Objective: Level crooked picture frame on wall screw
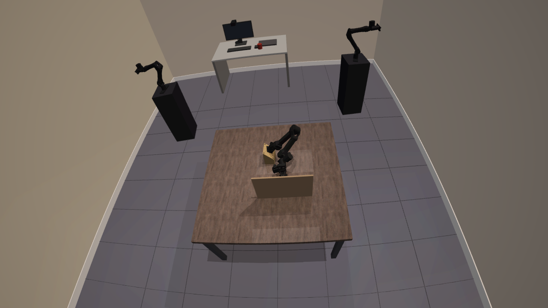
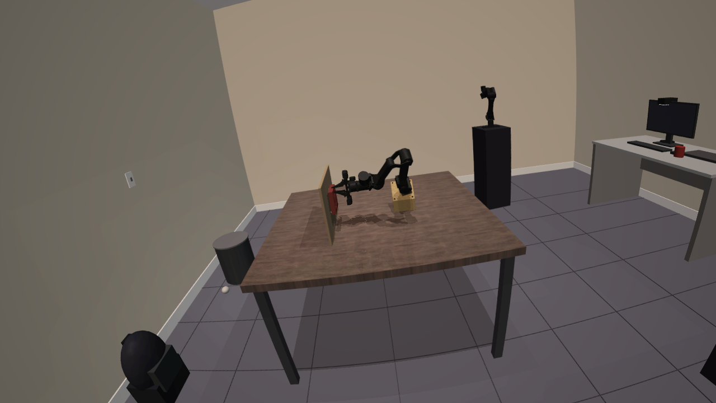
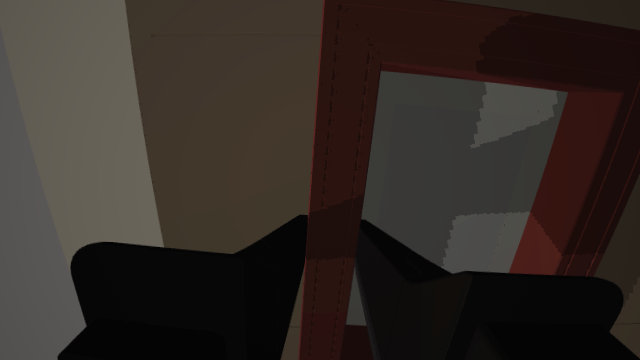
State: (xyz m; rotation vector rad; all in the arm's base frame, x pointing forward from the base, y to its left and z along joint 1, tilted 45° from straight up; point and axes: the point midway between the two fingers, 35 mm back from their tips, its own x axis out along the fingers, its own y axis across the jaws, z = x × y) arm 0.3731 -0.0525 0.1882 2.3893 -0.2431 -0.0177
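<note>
The red picture frame (image 2: 332,204) (image 3: 425,35) is in front of the upright tan board (image 1: 285,187) (image 2: 324,205) (image 3: 225,125); its grey inner panel shows in the wrist view. My gripper (image 2: 334,191) (image 3: 331,227) is shut on the frame's side bar, the left one in the wrist view, with one finger outside the bar and one inside the opening. The top bar slopes down to the right in the wrist view, but the camera is angled, so I cannot tell how level the frame is. The screw and notched strip are hidden. In the top view the board hides the frame and fingertips.
The board stands on the wooden table (image 1: 226,164) (image 2: 425,235). The arm's yellow base block (image 1: 268,157) (image 2: 403,204) is behind my gripper. A white desk (image 1: 230,56) and two black pedestals (image 1: 174,111) (image 1: 353,87) with other arms stand away from the table.
</note>
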